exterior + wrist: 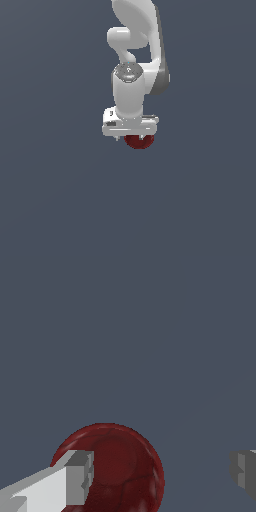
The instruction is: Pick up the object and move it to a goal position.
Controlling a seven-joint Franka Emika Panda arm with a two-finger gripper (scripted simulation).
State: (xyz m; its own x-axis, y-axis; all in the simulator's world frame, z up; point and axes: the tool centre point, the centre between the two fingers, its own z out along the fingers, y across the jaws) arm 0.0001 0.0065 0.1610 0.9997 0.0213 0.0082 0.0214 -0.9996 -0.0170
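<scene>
The object [138, 141] is a dark red bowl, seen directly under the white hand in the exterior view. In the wrist view the object [120, 471] fills the space beside one light grey finger [75, 481], which overlaps its edge. The other finger [244, 470] stands well apart from the bowl, with bare grey ground between them. My gripper [160, 473] is open, its jaws set wide across one side of the bowl, which sits off-centre toward one finger. In the exterior view the gripper [129, 137] is low over the bowl and its fingers barely show. Whether the near finger touches the bowl cannot be told.
A flat, uniform dark grey ground [60, 190] surrounds the arm on all sides. The white arm [135, 45] rises above the hand toward the top of the exterior view.
</scene>
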